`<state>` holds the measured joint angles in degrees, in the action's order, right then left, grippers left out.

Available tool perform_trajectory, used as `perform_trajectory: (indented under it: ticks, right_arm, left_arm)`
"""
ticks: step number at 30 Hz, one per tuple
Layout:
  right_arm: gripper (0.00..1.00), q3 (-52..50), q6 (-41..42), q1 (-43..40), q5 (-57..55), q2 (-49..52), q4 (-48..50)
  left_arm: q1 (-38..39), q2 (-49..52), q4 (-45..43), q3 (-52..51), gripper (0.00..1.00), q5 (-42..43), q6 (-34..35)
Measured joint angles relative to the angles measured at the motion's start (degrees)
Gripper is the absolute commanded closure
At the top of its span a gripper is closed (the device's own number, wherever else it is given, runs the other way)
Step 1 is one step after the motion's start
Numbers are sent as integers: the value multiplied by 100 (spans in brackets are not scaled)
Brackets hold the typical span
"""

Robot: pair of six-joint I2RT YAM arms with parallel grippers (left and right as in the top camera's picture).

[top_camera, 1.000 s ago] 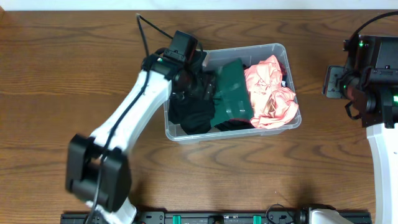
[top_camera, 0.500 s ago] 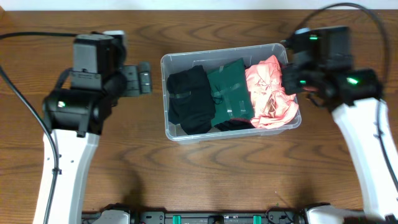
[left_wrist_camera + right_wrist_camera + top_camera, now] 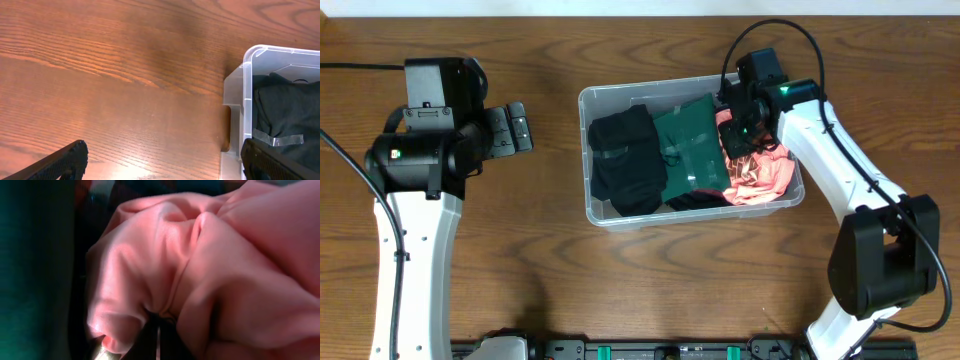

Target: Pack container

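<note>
The clear plastic container [image 3: 692, 216] sits mid-table holding a black garment [image 3: 625, 160], a dark green garment [image 3: 688, 150] and a crumpled pink garment [image 3: 767, 176]. My right gripper [image 3: 738, 135] reaches down into the bin at the pink garment's left edge. In the right wrist view its jaws [image 3: 157, 336] are closed together, with a fold of pink cloth [image 3: 210, 270] bunched at the tips. My left gripper [image 3: 510, 128] hovers open over bare table left of the bin. Its fingers [image 3: 67, 160] hold nothing, and the container's corner [image 3: 247, 95] shows at the right.
The table is dark wood [image 3: 520, 260]. A black rail [image 3: 670, 350] runs along the front edge. The right arm's cable [image 3: 790, 30] loops above the bin's far right corner. A tape strip [image 3: 277, 137] lies on the black garment [image 3: 285, 105].
The left arm pulled out of the bin and swung left, its jaws wide. The right arm moved in over the bin and closed on the pink garment.
</note>
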<state>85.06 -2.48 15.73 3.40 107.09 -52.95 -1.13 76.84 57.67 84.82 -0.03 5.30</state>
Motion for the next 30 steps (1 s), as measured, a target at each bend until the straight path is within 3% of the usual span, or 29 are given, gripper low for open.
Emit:
perform_trajectory:
  ticks: [3, 6, 9, 10, 15, 23, 30]
  right_arm:
    - [87, 153, 46, 0, -46, -109, -39]
    - [42, 448, 83, 0, -212, -470, -4]
    - [14, 693, 79, -33, -520, -1150, 238]
    - [1, 763, 101, -61, -616, -1390, 306]
    - [1, 1010, 76, -476, -949, -2262, 343]
    - [1, 772, 487, -901, -1071, -2310, -245]
    - [1, -737, 706, -981, -1056, -4061, 330]
  left_arm:
    - [0, 0, 0, 0, 2, 0, 0]
    - [0, 0, 2, 0, 2, 2, 0]
    - [0, 0, 0, 0, 2, 0, 0]
    - [0, 0, 2, 0, 2, 0, 0]
    - [0, 0, -20, 0, 2, 0, 0]
    - [0, -186, 68, -33, 2, 11, -50]
    - [0, -2063, -219, -868, 2, 125, -216]
